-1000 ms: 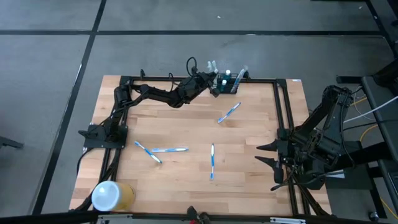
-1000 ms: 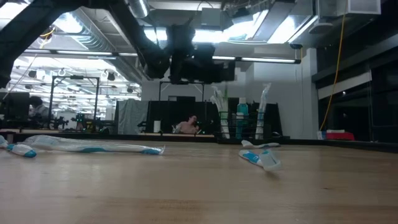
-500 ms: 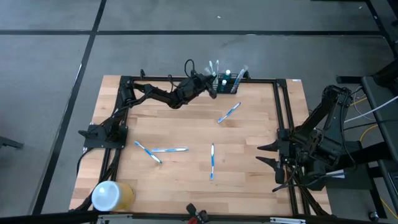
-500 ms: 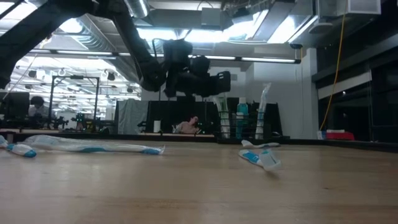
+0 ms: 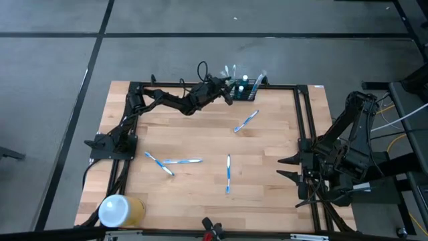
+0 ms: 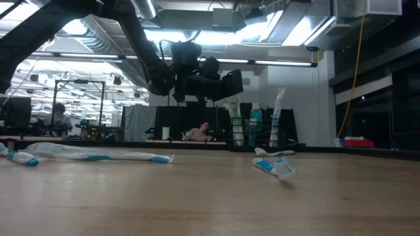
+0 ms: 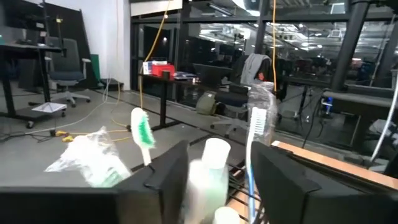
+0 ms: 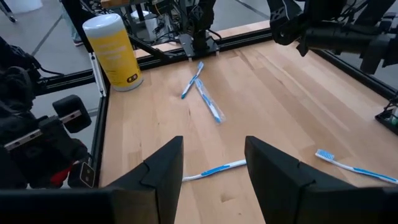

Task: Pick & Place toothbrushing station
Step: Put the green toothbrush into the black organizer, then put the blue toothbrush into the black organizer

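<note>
Right now I have the left gripper (image 5: 228, 92) stretched out to the far edge of the table (image 5: 200, 137), its fingers spread apart with nothing between them. Directly in front of those fingers, just beside their tips, stands the toothbrushing station (image 5: 245, 89), a small black rack at the table's far rim. From the left wrist camera I see its contents close ahead: a green-bristled toothbrush (image 7: 142, 134) upright on one side, a white bottle (image 7: 209, 172) in the middle, a wrapped brush (image 7: 257, 134) on the other.

Behind the left gripper, back toward the middle of the table, loose blue toothbrushes (image 5: 246, 121) lie scattered on the wood. Well apart, at the near corner, lies a yellow cylinder (image 5: 120, 211) with a white top.

My right gripper (image 5: 289, 167) waits over the table's right side, fingers parted and empty.
</note>
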You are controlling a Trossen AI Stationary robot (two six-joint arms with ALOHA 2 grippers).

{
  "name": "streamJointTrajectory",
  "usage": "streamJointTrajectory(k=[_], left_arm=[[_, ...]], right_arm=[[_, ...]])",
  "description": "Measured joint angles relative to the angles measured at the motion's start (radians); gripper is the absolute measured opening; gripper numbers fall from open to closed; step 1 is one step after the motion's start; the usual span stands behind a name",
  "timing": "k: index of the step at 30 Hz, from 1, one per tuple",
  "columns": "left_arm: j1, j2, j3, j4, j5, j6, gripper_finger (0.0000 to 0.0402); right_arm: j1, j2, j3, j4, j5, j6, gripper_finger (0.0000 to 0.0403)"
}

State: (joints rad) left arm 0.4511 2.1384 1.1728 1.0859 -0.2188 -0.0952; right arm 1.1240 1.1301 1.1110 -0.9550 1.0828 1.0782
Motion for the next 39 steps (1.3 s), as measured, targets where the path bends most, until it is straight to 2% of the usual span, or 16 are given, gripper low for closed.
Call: streamJointTrajectory(k=[6,9,11,15,18,20,23,28,31,33,35,39], left_arm=[[0.010,-0.009,-0.002,0.016,0.020,-0.043,0.0217],[-0.040,-0.062,0.000,0.106,0.010,0.046,0.0219],[-0.082,-0.117,0.001,0.100,0.006,0.113,0.0218],[-0.173,-0.267,0.000,-0.124,-0.095,0.279,0.0213],[-0.270,-0.418,0.001,-0.356,-0.186,0.320,0.0212],[-0.334,-0.509,0.001,-0.516,-0.241,0.305,0.0211],[-0.432,-0.628,0.001,-0.744,-0.375,0.239,0.0211],[-0.662,-0.792,0.001,-1.074,-0.612,0.045,0.0211],[-0.830,-0.838,0.000,-1.115,-0.814,-0.007,0.0211],[-0.930,-0.842,0.001,-1.109,-0.926,-0.013,0.0211],[-1.011,-0.827,0.000,-1.113,-1.015,-0.038,0.0211],[-1.101,-0.771,0.000,-1.103,-1.138,-0.136,0.0211]], right_arm=[[0.000,0.000,0.000,-0.001,-0.003,-0.008,0.0173],[0.000,0.000,0.000,-0.011,-0.026,-0.009,0.0173],[-0.001,0.000,0.000,-0.021,-0.048,0.001,0.0173],[-0.001,0.000,0.000,-0.022,-0.072,0.021,0.0173],[-0.020,0.001,0.001,-0.025,-0.121,0.004,0.0173],[-0.050,0.004,0.001,-0.063,-0.198,-0.010,0.0173],[-0.097,0.010,0.001,-0.123,-0.303,-0.026,0.0173],[-0.162,0.000,0.001,-0.165,-0.442,-0.210,0.0173],[-0.234,-0.015,0.000,-0.183,-0.523,-0.377,0.0169],[-0.328,-0.034,0.000,-0.172,-0.613,-0.534,0.0162],[-0.448,-0.055,-0.001,-0.159,-0.754,-0.675,0.0153],[-0.733,-0.079,-0.017,-0.089,-1.066,-0.927,0.0124]])
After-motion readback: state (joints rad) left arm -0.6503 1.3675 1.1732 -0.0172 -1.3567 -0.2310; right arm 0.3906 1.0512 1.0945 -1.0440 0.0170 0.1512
